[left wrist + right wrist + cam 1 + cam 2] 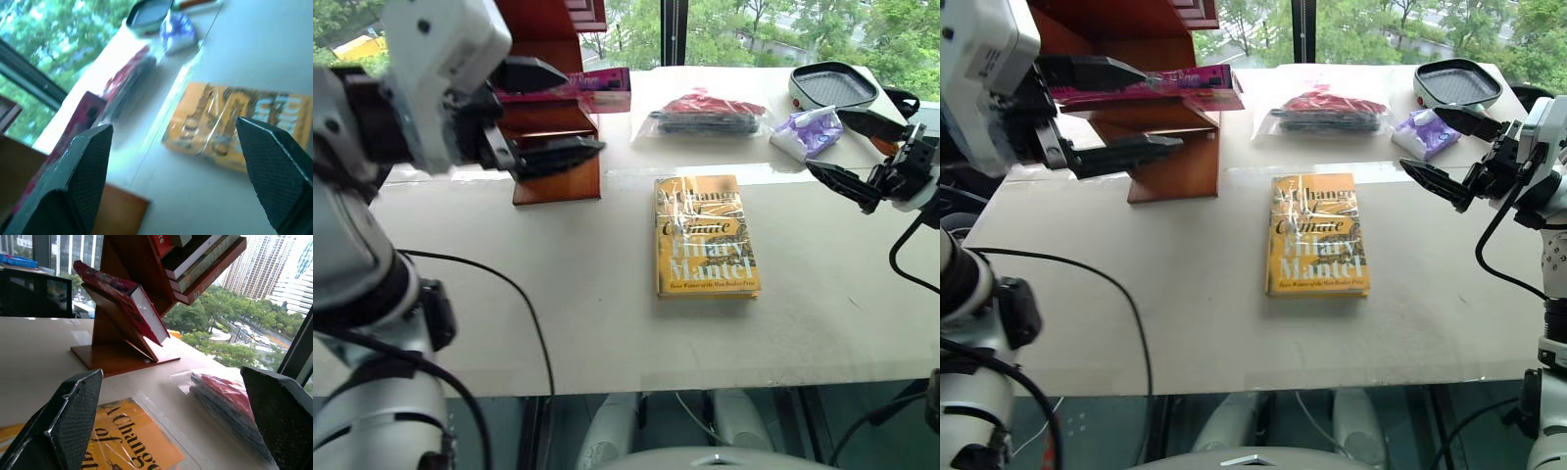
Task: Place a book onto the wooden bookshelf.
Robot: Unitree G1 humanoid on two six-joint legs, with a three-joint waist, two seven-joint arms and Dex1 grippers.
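Note:
The magenta-pink book [1197, 84] lies on a low tier of the wooden bookshelf [1178, 166] at the table's far left, one end jutting out past the shelf's side. In the right wrist view the book [128, 301] leans on a slanted panel of the bookshelf [122, 355]. My left gripper [1163, 106] hangs open just in front of the shelf, nothing between its fingers. Its upper finger lines up with the book, and I cannot tell if they touch. My right gripper [1420, 137] is open and empty at the right, above the table.
A yellow-orange book [707, 235] lies flat mid-table. Behind it are a clear bag with red and dark contents [705, 113], a purple packet [811, 129] and a grill pan [832, 86]. A black cable [524, 304] crosses the table's near left. More books fill the upper shelf [200, 259].

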